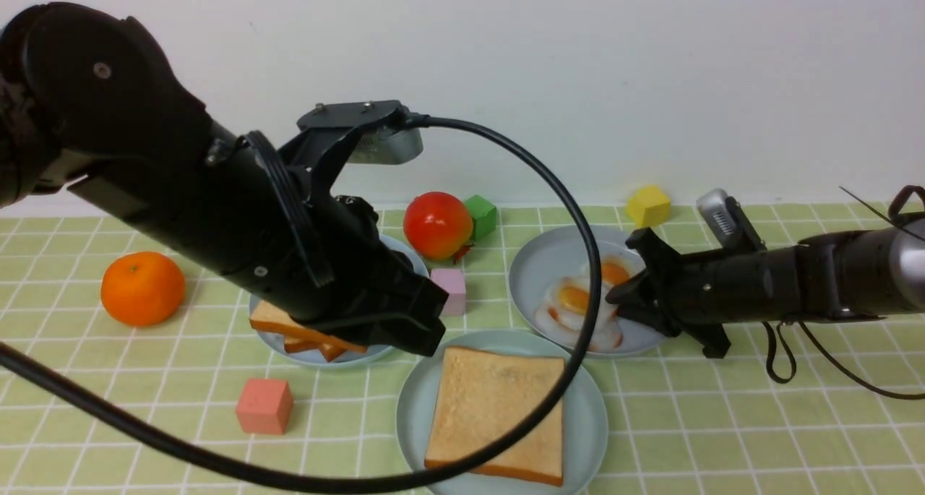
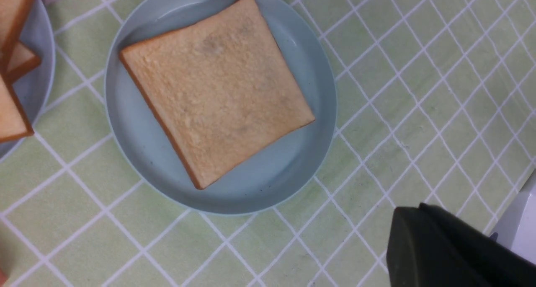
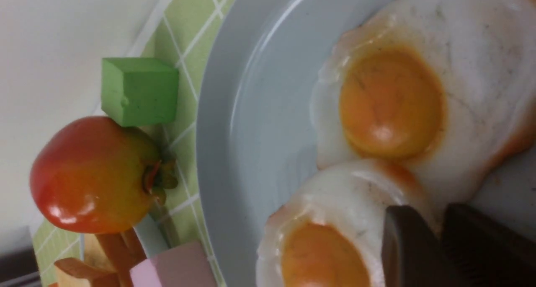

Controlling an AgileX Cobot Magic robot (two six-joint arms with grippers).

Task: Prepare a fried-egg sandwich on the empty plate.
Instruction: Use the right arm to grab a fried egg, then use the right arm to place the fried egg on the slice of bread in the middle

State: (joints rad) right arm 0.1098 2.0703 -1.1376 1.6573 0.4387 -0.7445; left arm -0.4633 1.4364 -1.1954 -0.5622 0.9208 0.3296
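Note:
The pale mint-green plate (image 1: pixel 587 424) sits at the near centre with one tan toast slice (image 1: pixel 498 415) lying flat on it; both show in the left wrist view, plate (image 2: pixel 138 153) and toast (image 2: pixel 217 90). My left gripper (image 1: pixel 426 329) hovers between this plate and the left plate, jaws shut and empty (image 2: pixel 408 213). Two white fried eggs (image 1: pixel 574 300) overlap on a blue-grey plate (image 1: pixel 538 264) at the back right. My right gripper (image 1: pixel 614 294) is low on them, jaws pinched on a fried egg's white edge (image 3: pixel 440 220). The nearer egg (image 3: pixel 326 245) lies beside the fingers.
A blue-grey plate (image 1: pixel 347 358) on the left holds loose toast slices (image 1: pixel 278 320). Around them lie an orange (image 1: pixel 142 288), a red fruit (image 1: pixel 436 225), and green (image 1: pixel 481 215), yellow (image 1: pixel 648 205), pink (image 1: pixel 449 290) and salmon (image 1: pixel 264 406) cubes. The left arm's black cable (image 1: pixel 578 350) loops over the near plate.

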